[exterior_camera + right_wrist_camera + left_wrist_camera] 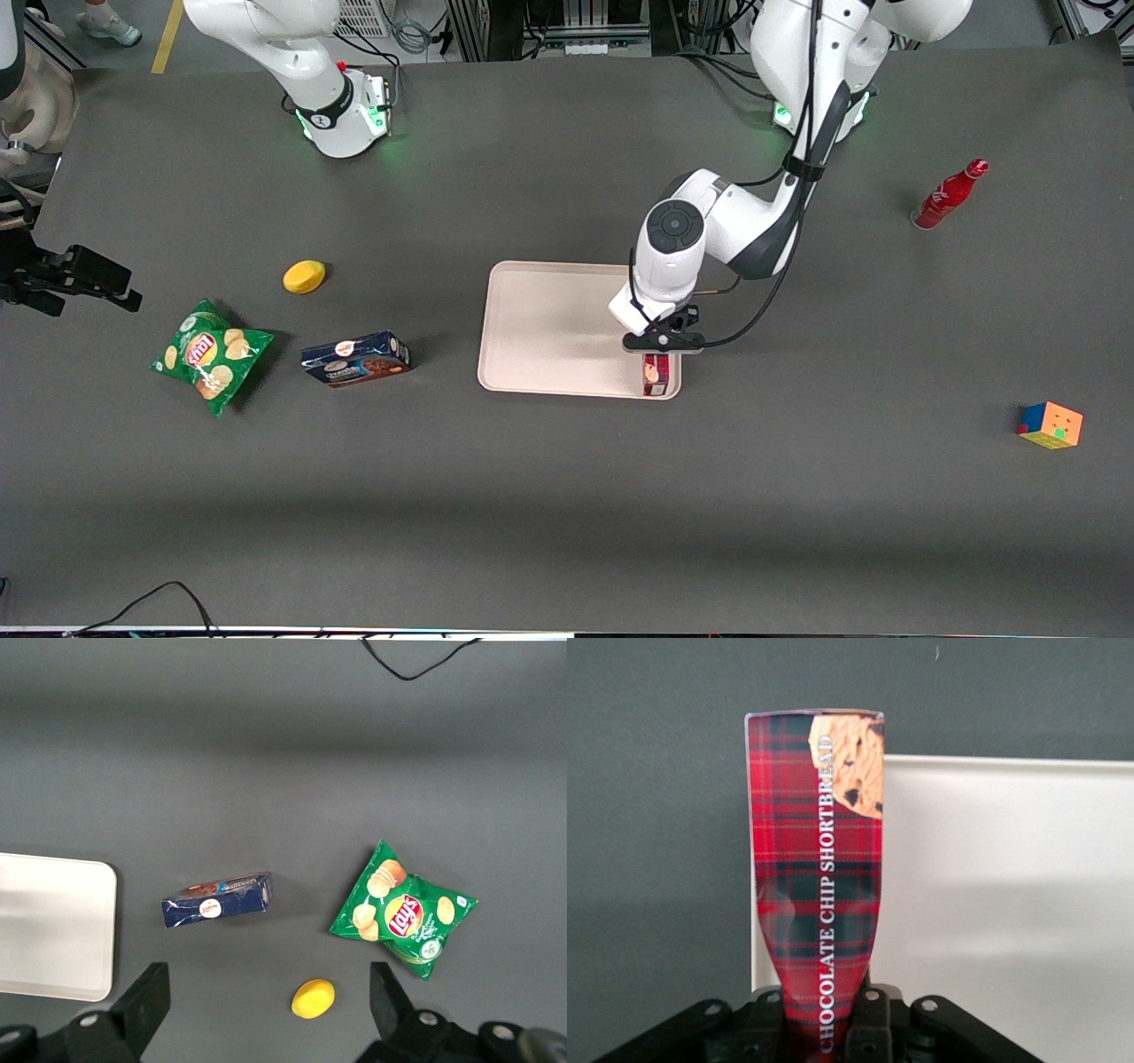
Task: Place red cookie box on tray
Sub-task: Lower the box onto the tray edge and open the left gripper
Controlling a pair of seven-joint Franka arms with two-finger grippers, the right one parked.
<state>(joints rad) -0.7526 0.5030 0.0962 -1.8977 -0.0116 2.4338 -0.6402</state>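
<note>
The red cookie box (656,373), a dark-red plaid carton lettered "chocolate chip shortbread", is held level in my left gripper (660,350), which is shut on its sides. It is over the corner of the cream tray (549,328) that is nearest the front camera on the working arm's side. In the left wrist view the box (817,877) runs up from the gripper (824,1028), straddling the tray's edge, with the pale tray (1010,904) on one side and dark table on the other. Whether it touches the tray is hidden.
A dark-blue cookie box (355,359), a green chip bag (211,354) and a yellow lemon-like object (304,276) lie toward the parked arm's end. A red bottle (949,195) and a colour cube (1050,424) stand toward the working arm's end.
</note>
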